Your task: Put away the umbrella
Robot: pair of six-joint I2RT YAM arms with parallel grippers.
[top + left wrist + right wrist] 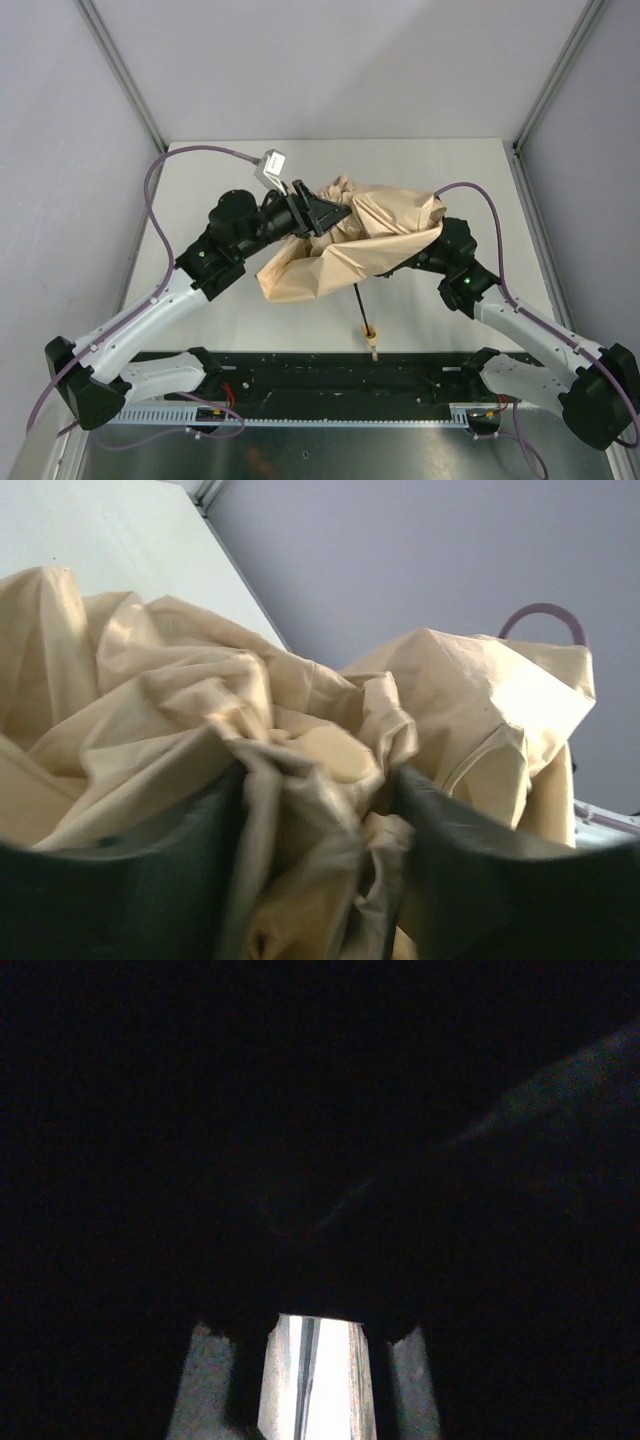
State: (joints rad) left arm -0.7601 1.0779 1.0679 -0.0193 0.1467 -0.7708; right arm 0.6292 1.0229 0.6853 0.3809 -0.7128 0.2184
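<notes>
We find the umbrella [310, 270] heaped straight against the left gripper [318, 775] — its fingers [120, 900] partway apart around a canopy fold, pinch unproven — the shaft [362, 305] slanting away from that gripper (the right gripper [312, 1350], beyond it under cloth, we cannot read).

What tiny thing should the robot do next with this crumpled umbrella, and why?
Probably close the left gripper on the fold of the umbrella bunched between its fingers. The fabric lies loose and spread around the shaft, so it likely needs gathering in.
</notes>
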